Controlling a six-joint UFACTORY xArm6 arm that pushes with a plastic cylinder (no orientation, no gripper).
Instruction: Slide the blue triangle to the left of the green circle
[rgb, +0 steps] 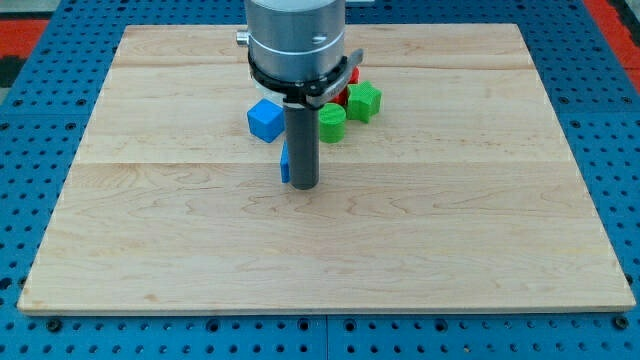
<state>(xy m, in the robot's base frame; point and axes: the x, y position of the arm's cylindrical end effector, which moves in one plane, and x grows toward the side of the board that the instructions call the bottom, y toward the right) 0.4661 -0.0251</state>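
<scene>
I count two blue blocks, two green and one red, all clustered just off the tabletop's (140, 250) middle toward its far edge. The blue cube (265, 119) sits clear at the cluster's left. The blue triangle (285, 163) is mostly hidden behind my rod, only a sliver showing, with my tip (302, 185) touching its right side. The green circle (331, 122) and a green star-like block (364, 101) are nearer the right edge; the red block (351, 76) is barely visible. I have no gripper.
</scene>
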